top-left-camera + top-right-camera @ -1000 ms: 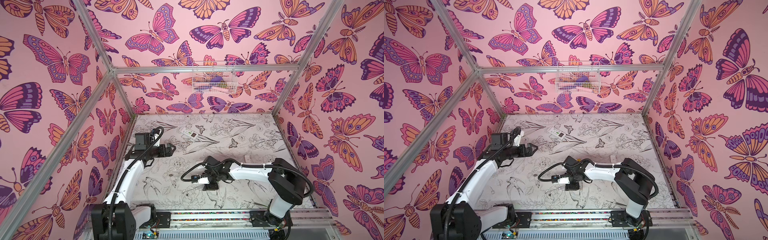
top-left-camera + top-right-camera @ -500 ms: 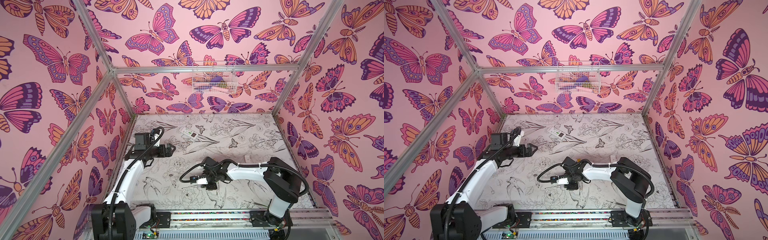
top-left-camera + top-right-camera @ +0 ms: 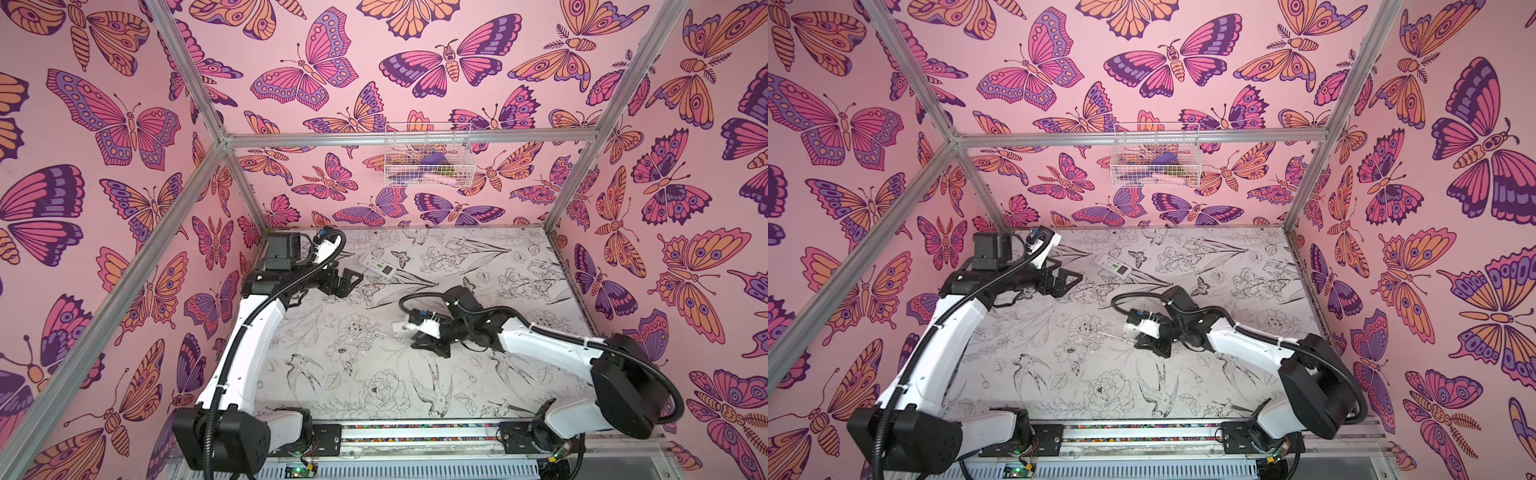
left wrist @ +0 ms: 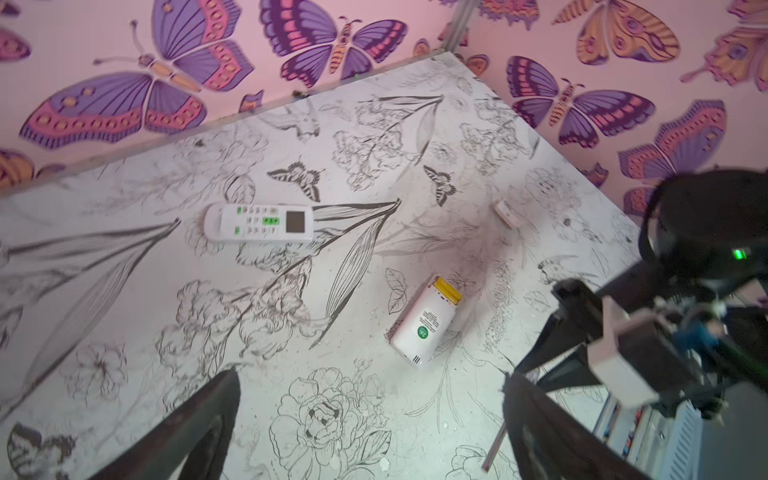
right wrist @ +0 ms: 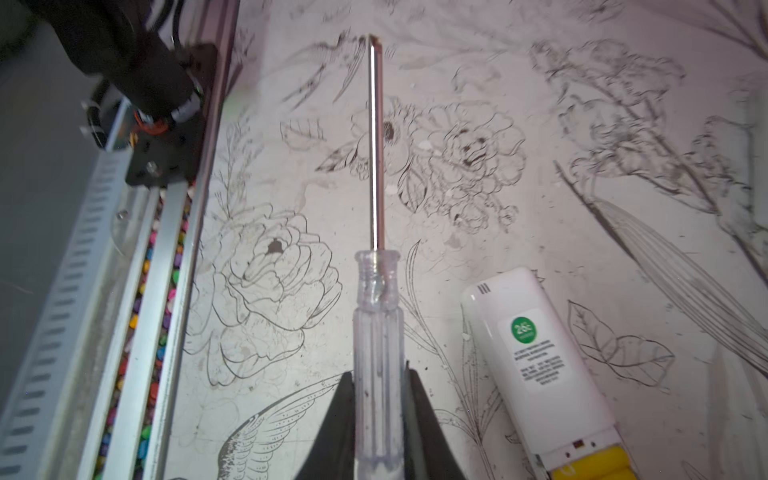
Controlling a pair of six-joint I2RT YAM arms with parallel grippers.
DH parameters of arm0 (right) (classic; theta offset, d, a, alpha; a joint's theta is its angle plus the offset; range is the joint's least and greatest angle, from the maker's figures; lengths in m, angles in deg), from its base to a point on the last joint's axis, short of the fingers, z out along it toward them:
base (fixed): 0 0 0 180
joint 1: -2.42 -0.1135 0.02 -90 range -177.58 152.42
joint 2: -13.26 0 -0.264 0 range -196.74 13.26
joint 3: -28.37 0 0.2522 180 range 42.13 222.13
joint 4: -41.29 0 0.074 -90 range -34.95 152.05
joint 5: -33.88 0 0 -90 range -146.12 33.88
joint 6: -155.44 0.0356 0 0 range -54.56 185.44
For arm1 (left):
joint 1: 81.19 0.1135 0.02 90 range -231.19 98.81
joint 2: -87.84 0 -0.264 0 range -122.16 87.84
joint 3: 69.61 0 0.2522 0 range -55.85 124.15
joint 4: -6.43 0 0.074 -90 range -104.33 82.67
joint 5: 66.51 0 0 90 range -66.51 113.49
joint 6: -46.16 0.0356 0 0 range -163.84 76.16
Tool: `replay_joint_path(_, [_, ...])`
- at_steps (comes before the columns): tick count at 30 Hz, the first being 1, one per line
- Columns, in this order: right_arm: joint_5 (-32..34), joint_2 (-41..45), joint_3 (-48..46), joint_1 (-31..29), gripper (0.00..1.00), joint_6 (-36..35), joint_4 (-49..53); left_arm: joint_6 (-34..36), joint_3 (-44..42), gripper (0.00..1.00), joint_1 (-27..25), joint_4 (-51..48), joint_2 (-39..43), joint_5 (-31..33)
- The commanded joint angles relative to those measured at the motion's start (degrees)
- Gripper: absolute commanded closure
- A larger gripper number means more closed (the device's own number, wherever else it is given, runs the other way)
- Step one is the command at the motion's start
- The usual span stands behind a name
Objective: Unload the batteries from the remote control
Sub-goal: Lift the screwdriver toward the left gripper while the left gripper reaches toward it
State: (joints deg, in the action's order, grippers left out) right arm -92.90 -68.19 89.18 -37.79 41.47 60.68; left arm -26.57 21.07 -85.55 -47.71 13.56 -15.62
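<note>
- Beside the right claw [image 5: 379, 384], clamped on the screwdriver [image 5: 378, 324], lies the remote [image 5: 536, 353], with yellow batteries [image 5: 590, 461] showing at its end.
- Left claw [image 4: 370, 376] hangs wide apart.
- Tool is gripped; next, I think, its tip must pry the batteries out.

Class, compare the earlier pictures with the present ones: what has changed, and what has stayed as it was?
The right gripper closed on the screwdriver by its clear handle and shifted slightly up in both top views. The left gripper stayed open but moved slightly up; the far remote did not move.
</note>
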Motion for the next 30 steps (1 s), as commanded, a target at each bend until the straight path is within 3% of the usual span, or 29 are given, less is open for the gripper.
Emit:
replay_joint_path(1, [-12.6,3.3,-1.0,4.1,0.91,6.2,-4.1,14.5,5.9,0.0,-1.1,-8.5,-2.8,-9.7])
replay_joint_path(4, [-17.5,5.1,-1.4,7.3,0.91,10.1,-7.6,28.6,11.6,0.0,-3.4,-16.1,-4.3,-13.3])
replay_joint_path(14, [-27.5,6.4,-1.2,10.8,0.92,17.3,-13.5,64.6,23.3,0.03,-11.7,-36.7,-6.3,-9.0])
replay_joint_path(17, [-29.8,6.4,-0.9,10.9,0.93,18.1,-13.9,69.2,24.8,0.06,-12.8,-39.8,-6.5,-7.1])
replay_joint_path(27, [-35.7,4.2,1.3,10.9,0.98,20.8,-14.2,68.8,25.3,0.28,-15.5,-40.3,-7.7,-6.1])
replay_joint_path(30, [-35.7,4.5,1.6,10.9,0.98,20.5,-13.4,68.4,24.8,0.28,-16.1,-40.2,-8.2,-6.6])
